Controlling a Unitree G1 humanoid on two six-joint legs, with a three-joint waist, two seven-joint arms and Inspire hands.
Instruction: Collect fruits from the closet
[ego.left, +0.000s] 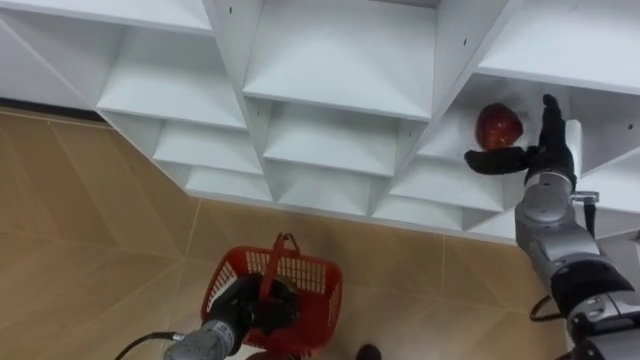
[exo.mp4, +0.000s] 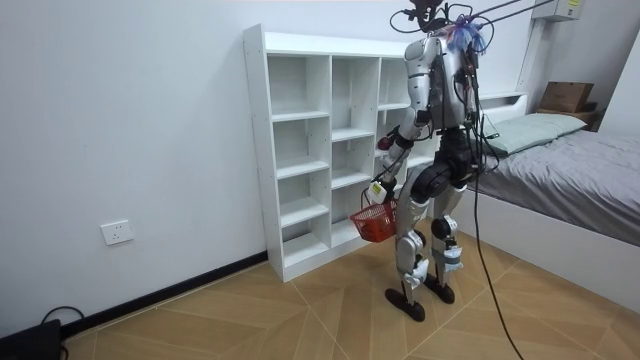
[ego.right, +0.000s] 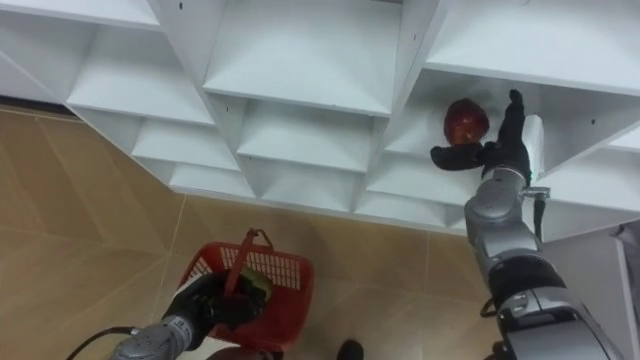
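Red, round fruit (ego.left: 498, 126) sits in a right-hand compartment of the white shelf unit (ego.left: 340, 60); its kind is hard to make out. The right hand (ego.left: 540, 150) stands just right of it, fingers straight, thumb stretched out below it; contact is unclear. The left hand (ego.left: 248, 305) curls round the handle of the red basket (ego.left: 322, 288), hiding what lies inside. Wooden floor (ego.left: 80, 220) lies open to the left; a bed (exo.mp4: 570, 170) stands close at the room view's right.
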